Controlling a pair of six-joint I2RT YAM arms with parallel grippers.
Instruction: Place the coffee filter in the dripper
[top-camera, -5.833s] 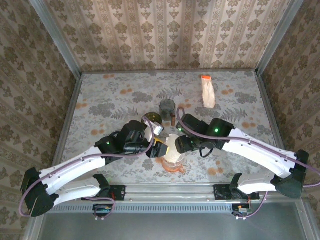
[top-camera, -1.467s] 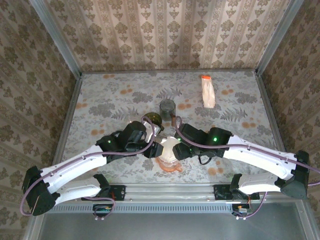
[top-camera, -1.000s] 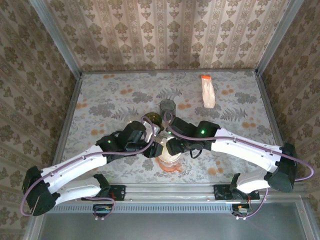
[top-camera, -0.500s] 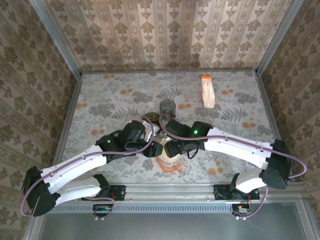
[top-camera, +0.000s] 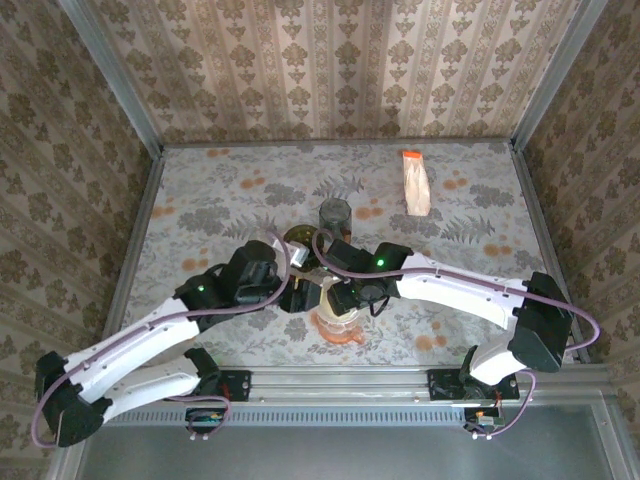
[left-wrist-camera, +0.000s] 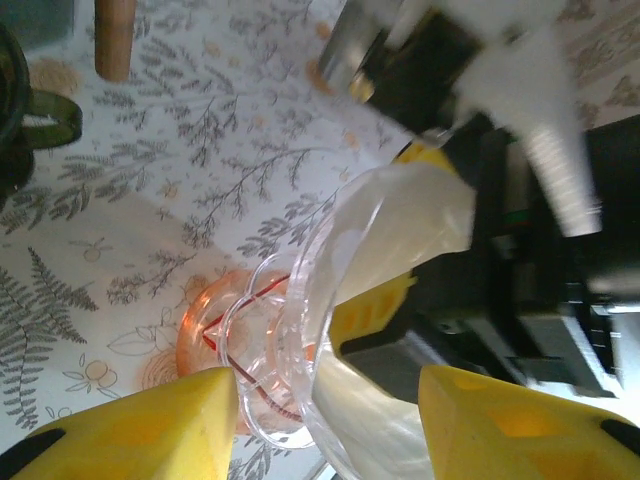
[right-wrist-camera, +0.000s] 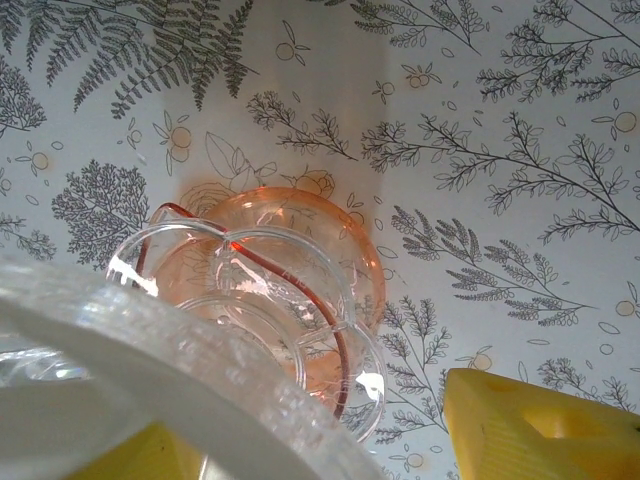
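Note:
The dripper (top-camera: 341, 328), clear glass on an orange base, stands near the table's front edge. The white coffee filter (left-wrist-camera: 400, 225) sits inside its cone, and its edge (right-wrist-camera: 55, 415) shows along the rim in the right wrist view. My right gripper (top-camera: 339, 297) is open over the dripper (right-wrist-camera: 270, 270). One yellow finger (right-wrist-camera: 135, 455) is down inside the filter and the other is outside the glass wall. My left gripper (top-camera: 303, 298) is open at the dripper's left. Its fingers stand on either side of the dripper's rim, and I cannot tell if they touch it.
A green mug (top-camera: 303, 238), a dark glass (top-camera: 334, 214) and a brown wooden handle (top-camera: 347, 240) stand just behind the dripper. A packet of filters with an orange top (top-camera: 415, 186) lies at the back right. Metal rails border the table.
My right arm has lowered its gripper over the dripper with a finger inside the filter. My left gripper has drawn back a little to the left.

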